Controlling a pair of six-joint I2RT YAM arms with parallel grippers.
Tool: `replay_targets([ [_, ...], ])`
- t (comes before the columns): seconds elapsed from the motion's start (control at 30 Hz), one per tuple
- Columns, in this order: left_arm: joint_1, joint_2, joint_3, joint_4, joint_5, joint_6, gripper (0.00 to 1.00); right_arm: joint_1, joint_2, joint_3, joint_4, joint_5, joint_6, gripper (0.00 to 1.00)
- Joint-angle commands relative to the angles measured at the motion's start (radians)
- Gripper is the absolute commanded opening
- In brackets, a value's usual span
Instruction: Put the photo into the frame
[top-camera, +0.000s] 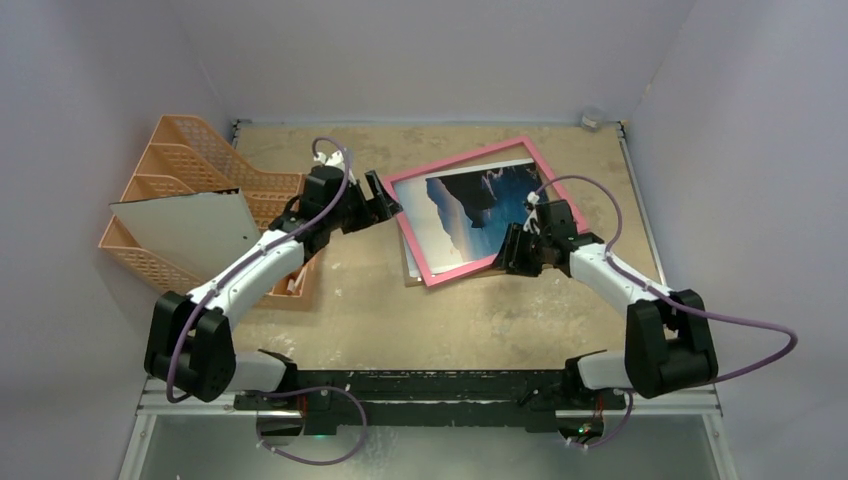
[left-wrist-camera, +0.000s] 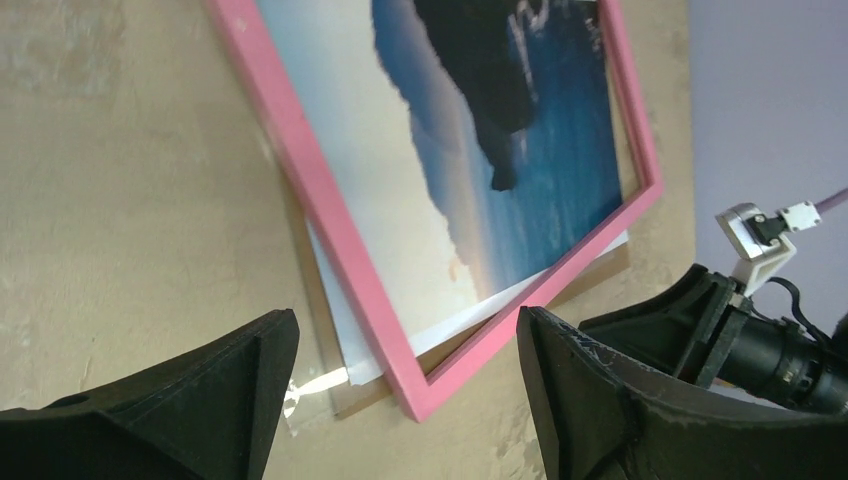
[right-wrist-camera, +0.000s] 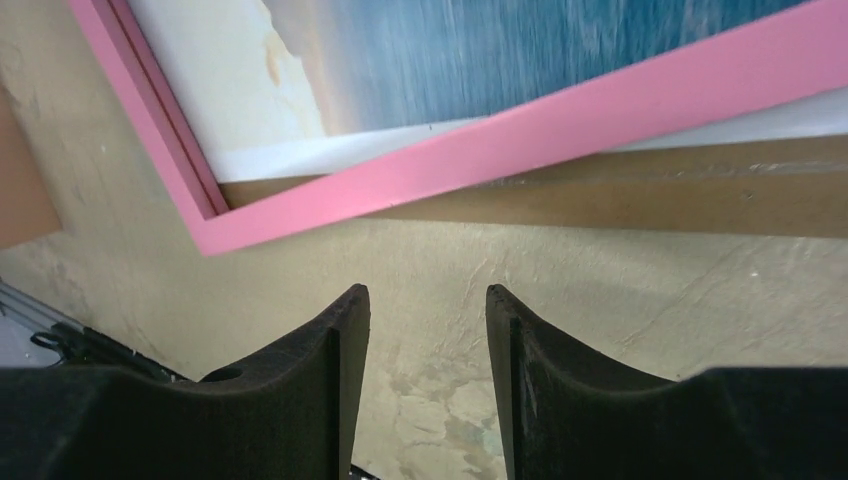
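Frame (top-camera: 411, 233): pink border. Photo (top-camera: 470, 205): dark blue sea, near-black headlands, pale sky, white margin. Table (top-camera: 380, 320): mottled tan. Rack (top-camera: 180, 150): orange lattice.

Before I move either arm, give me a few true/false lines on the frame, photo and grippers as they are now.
1. The pink frame lies on the table, over the photo. True.
2. The photo sits square inside the frame's border. False: it lies skewed, a white edge poking out past the border.
3. The left gripper is shut on the frame. False: it is open, holding nothing.
4. The right gripper is open and empty. True.
5. A brown backing board shows under the frame. True.
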Motion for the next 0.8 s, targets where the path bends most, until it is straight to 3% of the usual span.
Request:
replay_targets([
  [0.0, -0.003, 0.010, -0.054, 0.040, -0.029, -0.063, 0.83, 0.017, 0.010, -0.075, 0.111, -0.097, 0.031, 0.49],
  [0.27, -0.003, 0.007, -0.141, 0.050, -0.051, -0.093, 0.83, 0.065, 0.041, -0.196, 0.311, -0.071, 0.076, 0.49],
  [0.47, -0.003, 0.004, -0.159, 0.053, -0.066, -0.097, 0.83, 0.141, 0.098, -0.242, 0.471, 0.039, 0.126, 0.47],
  [0.77, -0.001, -0.004, -0.135, -0.005, -0.153, -0.081, 0.83, 0.287, 0.291, -0.149, 0.637, 0.152, 0.088, 0.47],
])
